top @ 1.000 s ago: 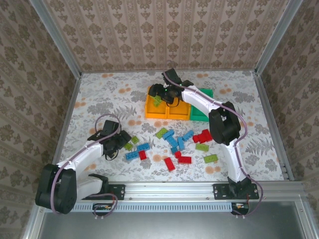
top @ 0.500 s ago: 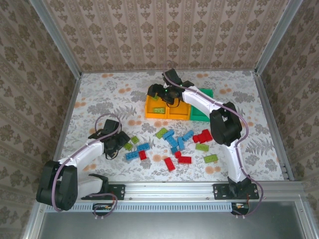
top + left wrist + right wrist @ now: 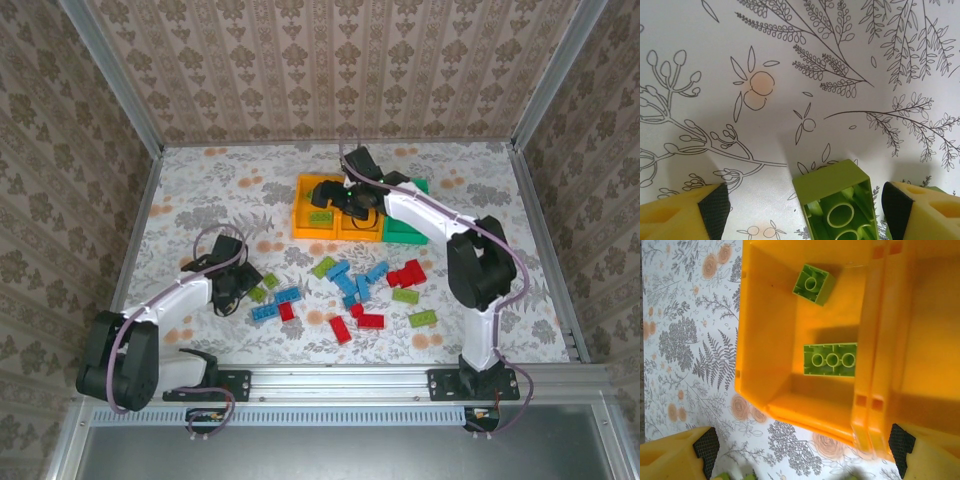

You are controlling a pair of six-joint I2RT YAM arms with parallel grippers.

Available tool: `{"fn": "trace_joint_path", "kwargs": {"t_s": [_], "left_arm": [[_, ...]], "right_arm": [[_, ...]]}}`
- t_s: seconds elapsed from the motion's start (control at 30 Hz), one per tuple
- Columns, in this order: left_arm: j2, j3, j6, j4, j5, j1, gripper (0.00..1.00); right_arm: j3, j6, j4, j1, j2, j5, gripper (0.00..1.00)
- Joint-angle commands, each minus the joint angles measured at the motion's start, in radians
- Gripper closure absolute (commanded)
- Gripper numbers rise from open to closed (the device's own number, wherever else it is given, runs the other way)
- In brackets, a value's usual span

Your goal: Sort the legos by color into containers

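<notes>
My left gripper (image 3: 802, 212) is open and low over the table, its yellow fingers (image 3: 682, 215) either side of an upside-down lime green lego (image 3: 837, 200); I cannot tell whether they touch it. From above, that gripper (image 3: 236, 284) sits just left of the lime lego (image 3: 258, 294). My right gripper (image 3: 802, 457) is open and empty above the near edge of the left orange container (image 3: 770, 335), which holds two lime legos (image 3: 830, 359) (image 3: 812, 284). From above, this gripper (image 3: 332, 195) hovers over the orange containers (image 3: 303, 225); the green container (image 3: 405, 232) stands at their right.
Loose legos lie mid-table: blue ones (image 3: 345, 275), red ones (image 3: 405, 274) (image 3: 340, 330), lime ones (image 3: 323, 267) (image 3: 422, 319). The second orange container (image 3: 935, 330) adjoins the first. Metal rails and papered walls edge the table.
The right gripper let go of a lime lego, which now lies in the left orange container, and the arm has shifted right. The left gripper began closing on the lime lego.
</notes>
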Motion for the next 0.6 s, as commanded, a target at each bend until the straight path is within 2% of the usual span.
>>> {"fn": "trace_joint_path", "kwargs": {"t_s": [0.0,0.23,0.57], "left_arm": [[0.026,0.007,-0.053,0.123,0.067,-0.032,0.18],[0.039,0.035,-0.071,0.112,0.049,-0.059,0.21],[0.111,0.055,-0.094,0.134,0.057,-0.080,0.26]], "right_arm": [[-0.049,-0.055,-0.018,-0.004,-0.102,0.066,0.09],[-0.233,-0.127,-0.049,-0.031,-0.274,0.216,0.05],[-0.552,-0.099,-0.044,-0.201,-0.526,0.242,0.04]]}}
